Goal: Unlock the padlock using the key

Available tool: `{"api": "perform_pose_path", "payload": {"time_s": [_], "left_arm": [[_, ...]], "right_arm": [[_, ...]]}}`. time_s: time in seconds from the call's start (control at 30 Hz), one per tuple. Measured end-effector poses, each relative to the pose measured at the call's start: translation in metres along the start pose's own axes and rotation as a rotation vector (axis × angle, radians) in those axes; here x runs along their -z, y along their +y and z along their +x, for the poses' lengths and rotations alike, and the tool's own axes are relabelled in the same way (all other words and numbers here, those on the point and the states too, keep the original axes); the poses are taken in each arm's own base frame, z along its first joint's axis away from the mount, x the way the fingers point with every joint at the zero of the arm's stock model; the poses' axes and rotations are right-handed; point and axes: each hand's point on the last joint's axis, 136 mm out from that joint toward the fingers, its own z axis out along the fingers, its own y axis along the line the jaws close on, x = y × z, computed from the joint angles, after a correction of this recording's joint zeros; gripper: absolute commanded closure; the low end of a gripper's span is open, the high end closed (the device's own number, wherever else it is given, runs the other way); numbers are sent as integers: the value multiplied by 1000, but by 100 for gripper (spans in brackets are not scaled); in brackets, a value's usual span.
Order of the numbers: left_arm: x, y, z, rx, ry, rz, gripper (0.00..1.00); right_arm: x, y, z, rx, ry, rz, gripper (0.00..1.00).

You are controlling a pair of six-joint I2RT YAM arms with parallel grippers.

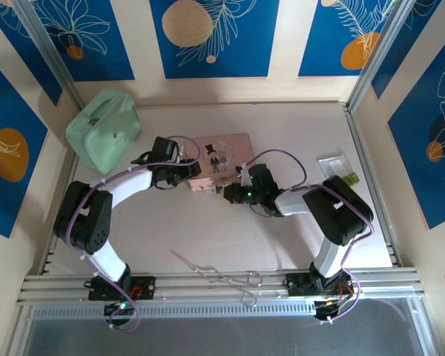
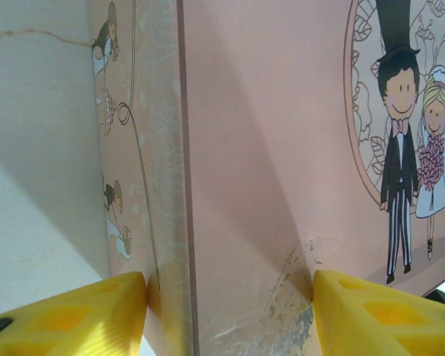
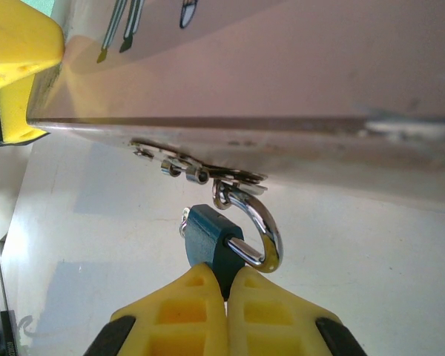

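Note:
The tiny blue padlock [image 3: 208,237] hangs by its silver shackle [image 3: 265,226] from the metal hasp [image 3: 185,169] on the front edge of the pink picture box [image 1: 224,152]. My right gripper [image 3: 226,280] is shut, its yellow fingertips pinching the padlock's lower end. The key shows a little at the padlock's end opposite the shackle. I cannot tell whether the shackle is latched. My left gripper [image 2: 230,297] clamps the box's near left corner, one yellow finger [image 2: 74,319] on its side wall and the other [image 2: 378,311] on its lid. Seen from above, both grippers meet at the box's front edge [image 1: 211,185].
A mint-green pouch [image 1: 104,130] lies at the back left. Long metal forceps [image 1: 222,278] rest near the front rail. A small white tray [image 1: 337,167] sits at the right, beside the aluminium frame post. Patterned walls close in the table.

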Motion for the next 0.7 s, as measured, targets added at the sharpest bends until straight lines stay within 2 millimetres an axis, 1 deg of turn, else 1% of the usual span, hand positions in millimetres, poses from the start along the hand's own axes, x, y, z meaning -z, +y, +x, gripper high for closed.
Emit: {"api": "perform_pose_path", "payload": {"time_s": [0.7], "left_arm": [[-1, 0, 0, -19, 6, 1, 43]], "right_arm": [[1, -1, 0, 7, 11, 14, 100]]}}
